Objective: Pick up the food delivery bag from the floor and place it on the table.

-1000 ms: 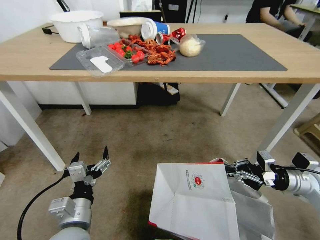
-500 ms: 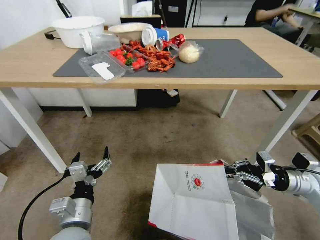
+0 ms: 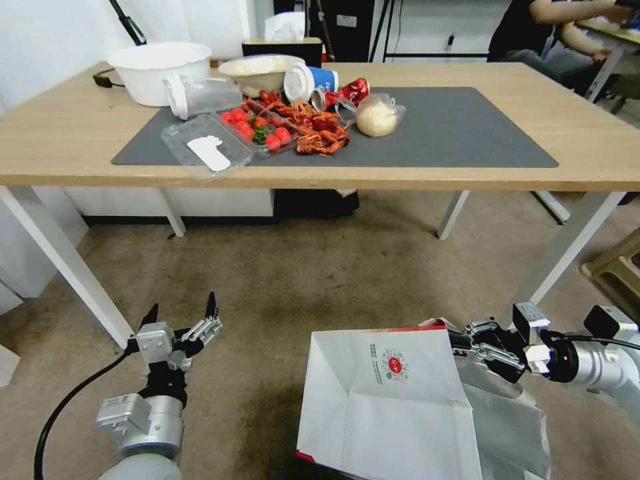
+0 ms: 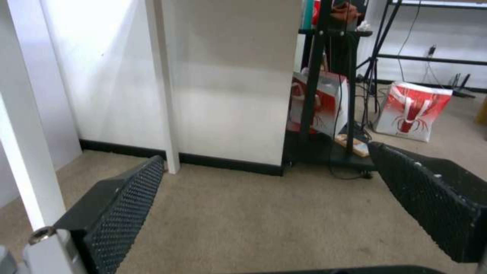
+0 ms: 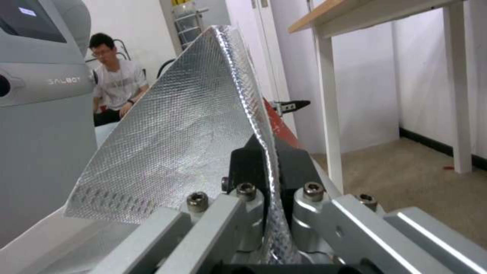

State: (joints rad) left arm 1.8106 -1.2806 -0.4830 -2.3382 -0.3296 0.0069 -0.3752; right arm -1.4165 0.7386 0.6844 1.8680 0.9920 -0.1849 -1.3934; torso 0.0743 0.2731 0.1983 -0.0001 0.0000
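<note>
So the right gripper [image 3: 463, 343] is clamped on the top edge of the food delivery bag [image 3: 383, 400], foil lining pinched between its pads, and the bag hangs low in front of the robot over the floor [image 3: 300, 280], short of the table [image 3: 600, 143]. Gripping the rim probably lets it hang straight for the lift. Left gripper [image 3: 181, 319] just sits beside it, fingers spread, holding nothing
</note>
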